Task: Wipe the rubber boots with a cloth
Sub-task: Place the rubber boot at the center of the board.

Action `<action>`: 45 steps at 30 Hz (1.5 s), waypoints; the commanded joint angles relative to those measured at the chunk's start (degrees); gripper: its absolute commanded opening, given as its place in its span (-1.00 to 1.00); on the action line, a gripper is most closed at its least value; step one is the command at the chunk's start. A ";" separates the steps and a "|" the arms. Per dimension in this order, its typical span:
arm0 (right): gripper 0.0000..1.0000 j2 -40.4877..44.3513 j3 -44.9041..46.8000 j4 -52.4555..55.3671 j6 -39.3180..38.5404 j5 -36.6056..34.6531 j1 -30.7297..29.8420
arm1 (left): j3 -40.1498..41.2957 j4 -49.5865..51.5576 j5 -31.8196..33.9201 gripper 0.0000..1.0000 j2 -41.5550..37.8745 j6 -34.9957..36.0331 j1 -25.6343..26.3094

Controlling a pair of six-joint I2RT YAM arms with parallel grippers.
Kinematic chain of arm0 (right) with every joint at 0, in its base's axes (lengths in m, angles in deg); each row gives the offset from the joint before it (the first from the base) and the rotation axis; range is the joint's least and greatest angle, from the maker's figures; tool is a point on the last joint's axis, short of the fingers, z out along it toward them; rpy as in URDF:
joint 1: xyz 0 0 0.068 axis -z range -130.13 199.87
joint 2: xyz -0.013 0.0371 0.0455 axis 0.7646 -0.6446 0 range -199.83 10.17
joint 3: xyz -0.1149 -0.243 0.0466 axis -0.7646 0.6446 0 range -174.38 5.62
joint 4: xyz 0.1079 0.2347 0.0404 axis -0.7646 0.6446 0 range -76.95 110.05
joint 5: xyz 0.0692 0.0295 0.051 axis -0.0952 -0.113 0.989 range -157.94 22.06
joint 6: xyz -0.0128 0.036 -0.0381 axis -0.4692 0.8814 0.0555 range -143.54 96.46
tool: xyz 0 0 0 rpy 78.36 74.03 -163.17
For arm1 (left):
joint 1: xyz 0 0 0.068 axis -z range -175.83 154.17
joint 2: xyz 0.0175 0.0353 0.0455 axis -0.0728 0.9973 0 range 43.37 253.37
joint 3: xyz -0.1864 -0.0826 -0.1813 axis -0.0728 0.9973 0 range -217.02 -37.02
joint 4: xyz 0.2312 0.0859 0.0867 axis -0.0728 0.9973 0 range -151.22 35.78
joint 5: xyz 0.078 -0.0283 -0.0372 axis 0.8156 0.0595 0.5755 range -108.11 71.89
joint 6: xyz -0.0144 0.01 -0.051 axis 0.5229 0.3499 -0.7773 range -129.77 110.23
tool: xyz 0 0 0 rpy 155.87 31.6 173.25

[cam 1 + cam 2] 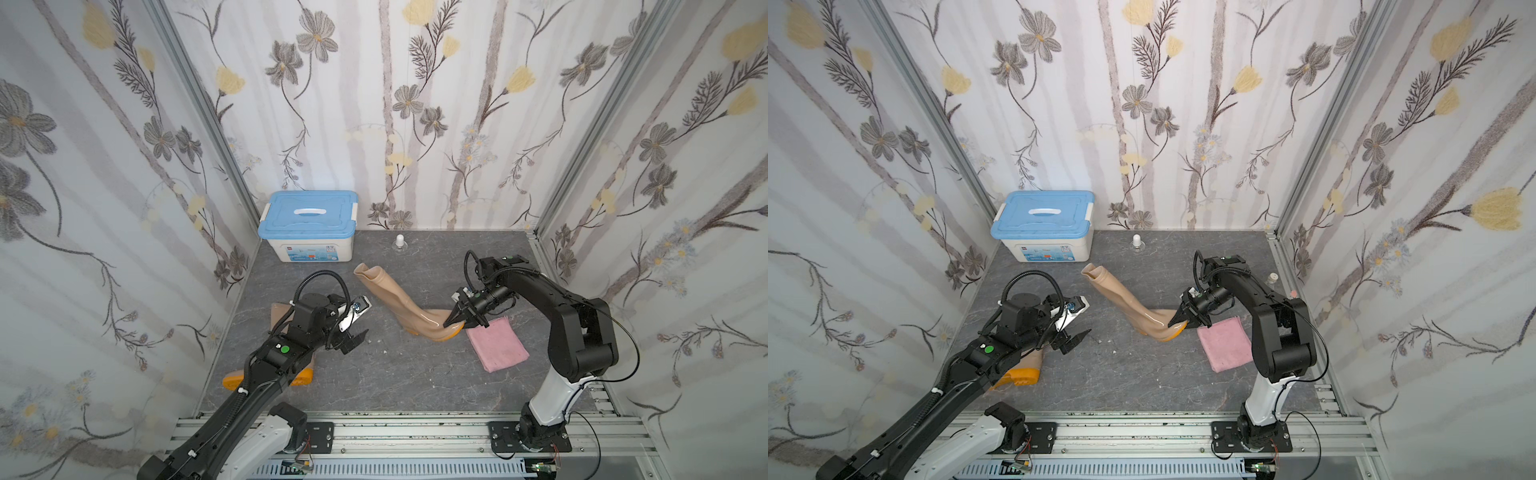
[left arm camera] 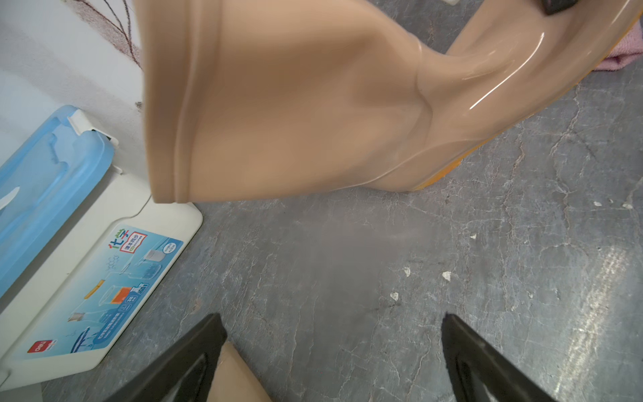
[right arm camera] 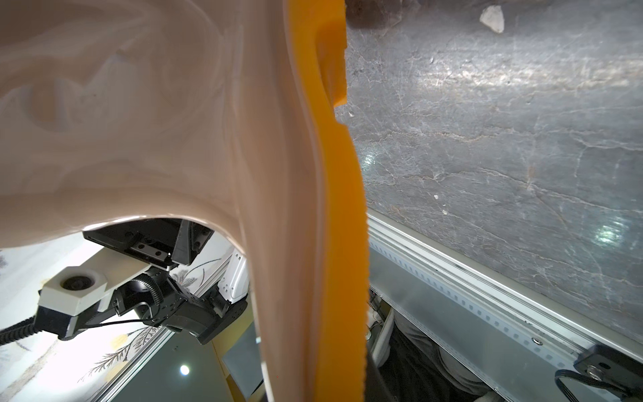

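While the toe is pinched by the R gripper [image 1: 463, 324], jaws nearly closed on it, the held boot [image 1: 399, 303] is propped aslant: heel apparently down on the table [image 1: 395, 374], shaft slanted up. Its long axis is run diagonally from that gripper back toward the blue-lidded storage box [image 1: 307, 224], mouth end furthest off.

The pink cloth [image 1: 498, 345] is spread flat just beside the R gripper, on the side away from the L arm; contact w/ the toe can't be told.

The L gripper [image 1: 353, 337] is held wide apart, nothing in it, over bare table between the second boot [image 1: 279, 318] and the held one. So the cloth is nearer the busy arm, and the free arm is nearer the boot's shaft. Prob. the shaft, straight ahead of the L gripper, gets taken there.
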State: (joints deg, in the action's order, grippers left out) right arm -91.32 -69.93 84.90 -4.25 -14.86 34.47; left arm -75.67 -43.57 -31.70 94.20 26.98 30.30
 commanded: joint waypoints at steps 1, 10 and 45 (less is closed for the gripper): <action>-0.80 1.47 1.03 1.91 -3.89 5.38 -0.07 | -1.58 -5.57 -1.15 1.00 2.46 2.69 -0.61; -0.81 3.92 4.88 2.55 -6.10 3.79 -0.50 | -8.96 -9.64 -4.85 1.00 9.34 3.71 -3.11; -0.47 7.09 5.81 -10.86 6.67 12.35 0.44 | -22.44 -7.08 -50.43 -1.00 32.67 -40.13 -3.55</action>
State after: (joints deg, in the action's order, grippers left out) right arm -85.38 -63.79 80.64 -3.23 -14.27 34.53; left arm -96.11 -41.97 -71.28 123.03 5.60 27.20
